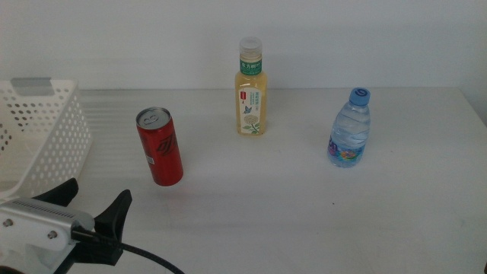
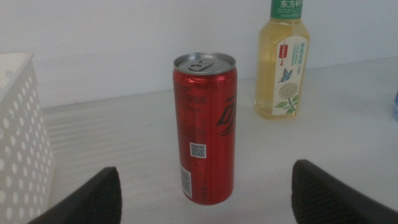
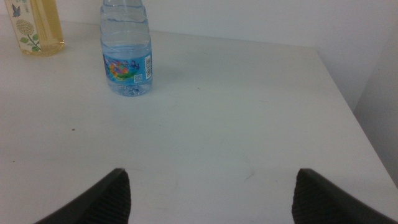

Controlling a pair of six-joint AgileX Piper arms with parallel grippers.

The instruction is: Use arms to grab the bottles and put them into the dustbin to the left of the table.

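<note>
Three bottles stand upright on the white table [image 1: 304, 205]: a red soda can [image 1: 160, 147], a yellow tea bottle [image 1: 251, 91] behind it, and a clear blue-capped water bottle [image 1: 350, 129] to the right. My left gripper [image 1: 91, 202] is open at the front left, a short way in front of the can [image 2: 204, 130], which stands centred between its fingers [image 2: 93, 199] without touching them. The white perforated dustbin [image 1: 38, 129] stands at the table's left. My right gripper [image 3: 211, 173] is open and empty, well short of the water bottle [image 3: 127, 56], and is out of the middle view.
The table's right edge [image 3: 348, 106] runs well beyond the water bottle. The tea bottle [image 2: 283, 62] stands behind and to the right of the can, and the dustbin wall [image 2: 22, 137] lies close on the can's left. A white wall backs the table.
</note>
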